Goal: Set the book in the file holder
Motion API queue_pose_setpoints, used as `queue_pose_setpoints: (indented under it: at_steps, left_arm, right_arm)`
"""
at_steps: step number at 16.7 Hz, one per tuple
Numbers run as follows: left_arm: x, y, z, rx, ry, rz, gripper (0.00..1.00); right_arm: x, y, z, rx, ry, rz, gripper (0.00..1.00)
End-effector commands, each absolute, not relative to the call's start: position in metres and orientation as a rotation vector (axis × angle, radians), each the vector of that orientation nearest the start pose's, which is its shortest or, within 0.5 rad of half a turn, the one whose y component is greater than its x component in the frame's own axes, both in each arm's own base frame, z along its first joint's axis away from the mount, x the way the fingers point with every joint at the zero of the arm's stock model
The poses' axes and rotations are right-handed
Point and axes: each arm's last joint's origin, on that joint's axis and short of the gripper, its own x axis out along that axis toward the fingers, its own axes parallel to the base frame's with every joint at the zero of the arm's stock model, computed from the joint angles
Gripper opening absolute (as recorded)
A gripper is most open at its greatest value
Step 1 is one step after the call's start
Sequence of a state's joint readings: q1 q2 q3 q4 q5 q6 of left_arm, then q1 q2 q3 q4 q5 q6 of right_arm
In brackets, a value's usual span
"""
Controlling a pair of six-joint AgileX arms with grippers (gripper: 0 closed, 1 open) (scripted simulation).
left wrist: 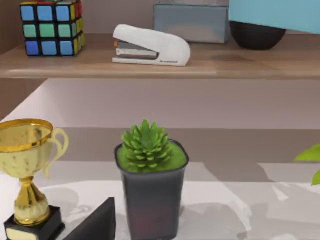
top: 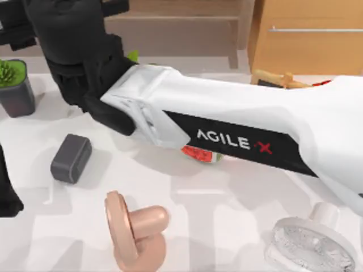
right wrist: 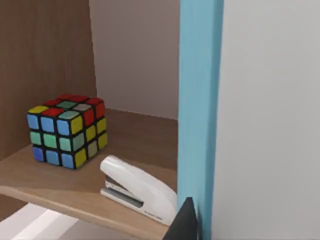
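Book (right wrist: 200,110) against right gripper (right wrist: 185,222)

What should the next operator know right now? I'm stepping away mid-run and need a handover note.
Right gripper: over the table's far left by the shelf, shut on the light-blue book, which is upright near the Rubik's cube and stapler.
Left gripper: parked at the left edge, facing the potted succulent.
File holder: not surely identified, possibly the grey box on the shelf.
Done: book grasped and lifted.
Left: set it in the holder, release.
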State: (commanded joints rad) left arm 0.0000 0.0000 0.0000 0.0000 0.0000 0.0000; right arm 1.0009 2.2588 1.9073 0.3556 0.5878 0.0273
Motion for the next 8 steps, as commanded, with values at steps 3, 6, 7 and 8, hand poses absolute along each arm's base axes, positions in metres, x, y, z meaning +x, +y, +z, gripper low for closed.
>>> queue_pose_setpoints:
  at_steps: [3,6,7,8]
  left_arm:
    - [0.106,-0.001,0.160,0.000,0.000,0.000,1.00]
    - [0.106,-0.001,0.160,0.000,0.000,0.000,1.00]
    - [0.106,-0.001,0.160,0.000,0.000,0.000,1.00]
    - [0.106,-0.001,0.160,0.000,0.000,0.000,1.00]
  right_arm:
    - [0.297,0.411,0.334,0.187,-0.084,0.479,0.00]
    - [0.321,0.342,0.389,0.364,-0.189,0.432,0.00]
    - [0.332,0.314,0.403,0.416,-0.226,0.402,0.00]
    - [0.343,0.282,0.415,0.463,-0.263,0.363,0.00]
